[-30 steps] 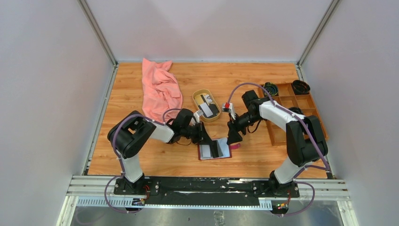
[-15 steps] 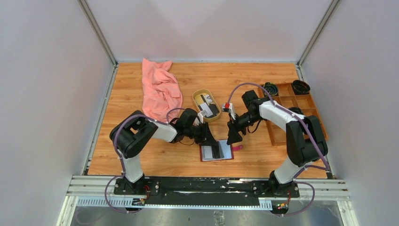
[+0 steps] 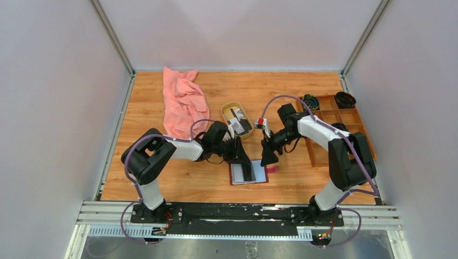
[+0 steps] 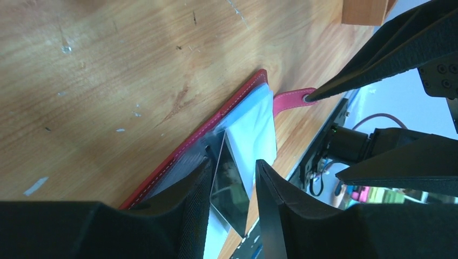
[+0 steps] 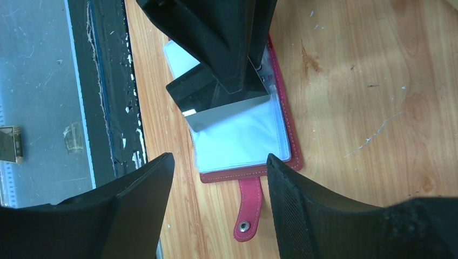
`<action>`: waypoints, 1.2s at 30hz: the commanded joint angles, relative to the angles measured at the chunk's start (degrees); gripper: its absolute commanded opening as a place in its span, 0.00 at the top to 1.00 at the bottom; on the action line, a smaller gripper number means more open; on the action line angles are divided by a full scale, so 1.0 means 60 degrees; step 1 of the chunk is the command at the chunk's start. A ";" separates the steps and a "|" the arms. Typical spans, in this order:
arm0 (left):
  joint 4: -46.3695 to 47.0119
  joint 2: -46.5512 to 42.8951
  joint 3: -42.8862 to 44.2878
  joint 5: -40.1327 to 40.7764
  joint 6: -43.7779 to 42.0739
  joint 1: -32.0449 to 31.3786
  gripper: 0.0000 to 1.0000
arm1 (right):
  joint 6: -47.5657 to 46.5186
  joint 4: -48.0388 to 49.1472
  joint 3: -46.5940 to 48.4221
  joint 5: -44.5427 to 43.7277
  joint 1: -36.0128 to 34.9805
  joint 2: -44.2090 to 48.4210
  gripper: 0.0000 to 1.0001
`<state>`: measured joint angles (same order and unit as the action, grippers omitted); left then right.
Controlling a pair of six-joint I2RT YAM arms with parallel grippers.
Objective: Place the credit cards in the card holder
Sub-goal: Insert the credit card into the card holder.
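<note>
The dark red card holder (image 3: 260, 176) lies open on the table, its clear sleeves up; it also shows in the left wrist view (image 4: 216, 127) and the right wrist view (image 5: 283, 129). A black card (image 3: 248, 171) stands tilted on it, one edge down in the sleeves. My left gripper (image 3: 244, 159) straddles this card (image 4: 229, 183); the card leans on one finger with a gap to the other, so the jaws stand slightly apart. My right gripper (image 3: 268, 160) is open and empty, hovering over the holder's strap (image 5: 248, 208). More cards (image 3: 240, 125) lie in the dish.
An oval tan dish (image 3: 228, 108) sits behind the holder. A pink cloth (image 3: 183, 105) lies at the back left. A brown wooden compartment tray (image 3: 372, 145) with dark items stands at the right. The table's front edge is just below the holder.
My left gripper has opened a little over the holder, and the holder has slid slightly right. The right arm has stayed still.
</note>
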<state>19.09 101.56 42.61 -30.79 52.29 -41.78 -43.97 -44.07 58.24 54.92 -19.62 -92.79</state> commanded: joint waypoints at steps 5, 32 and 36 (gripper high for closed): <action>-0.1937 -0.0424 0.0474 0.1111 -0.1137 -0.0009 0.58 | -0.0231 -0.0330 0.0152 0.0178 -0.0202 -0.0017 0.33; -0.3422 -0.2379 -0.0267 0.2511 -0.1280 -0.1044 0.90 | -0.0089 -0.0359 0.0269 -0.0348 -0.0378 -0.0489 0.44; -0.3417 -0.2191 -0.0251 0.2636 -0.1256 -0.1086 0.92 | -0.0015 -0.0368 0.0341 -0.0508 -0.0393 -0.0726 0.49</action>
<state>-1.83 87.11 41.45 -16.34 43.86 -47.86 -44.45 -44.73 58.74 53.45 -20.99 -95.44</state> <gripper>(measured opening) 0.086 0.529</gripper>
